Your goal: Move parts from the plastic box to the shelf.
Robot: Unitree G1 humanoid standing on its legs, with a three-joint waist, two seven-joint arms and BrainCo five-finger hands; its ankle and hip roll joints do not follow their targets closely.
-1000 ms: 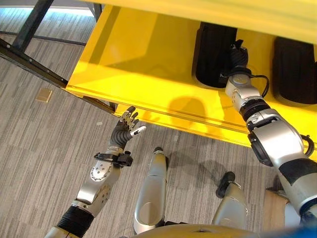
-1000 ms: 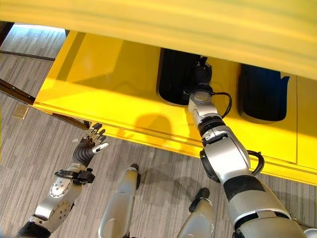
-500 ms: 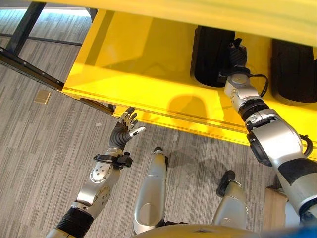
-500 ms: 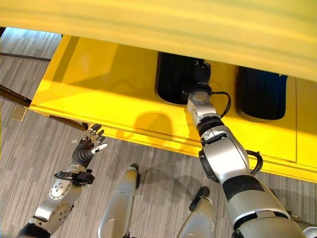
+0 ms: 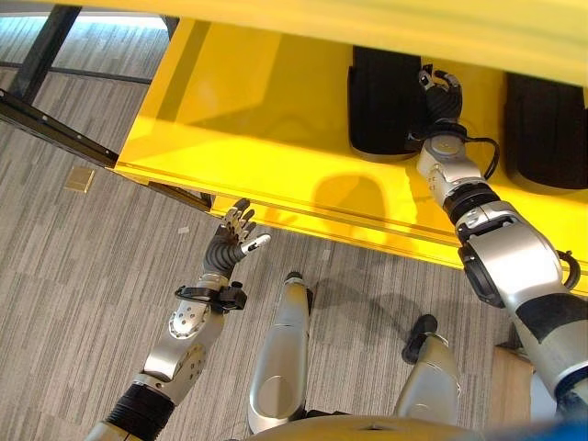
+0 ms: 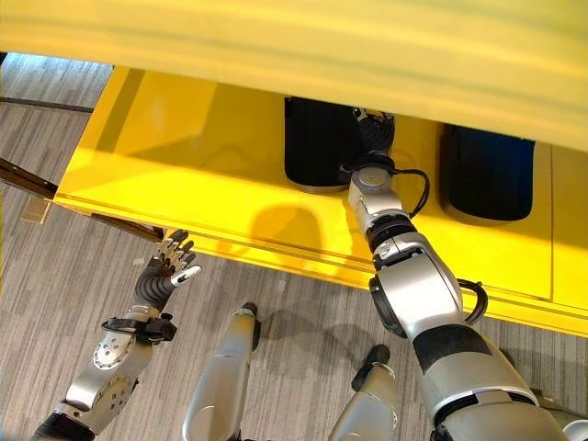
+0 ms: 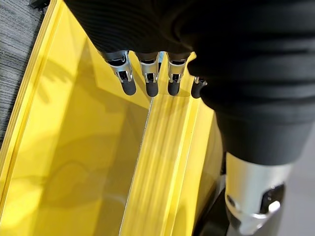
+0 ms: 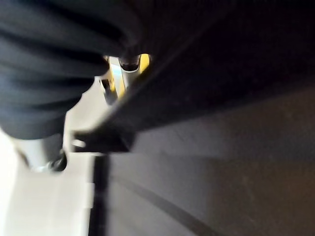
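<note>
Glossy yellow shelf (image 5: 276, 119) — ribbed matt black part (image 5: 381, 101) — grey carpet floor (image 5: 73, 276).

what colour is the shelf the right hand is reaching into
Bright yellow shelf, clearest in the left eye view; the right hand is over it.

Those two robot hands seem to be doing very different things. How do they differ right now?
The left robot hand hangs over the grey floor in front of the yellow shelf, while the right robot hand reaches onto that shelf. The left touches nothing; the right sits against a black part. The left's fingers are straight and spread; whether the right's grip the part is unclear. Both wear dark ribbed covers.
</note>
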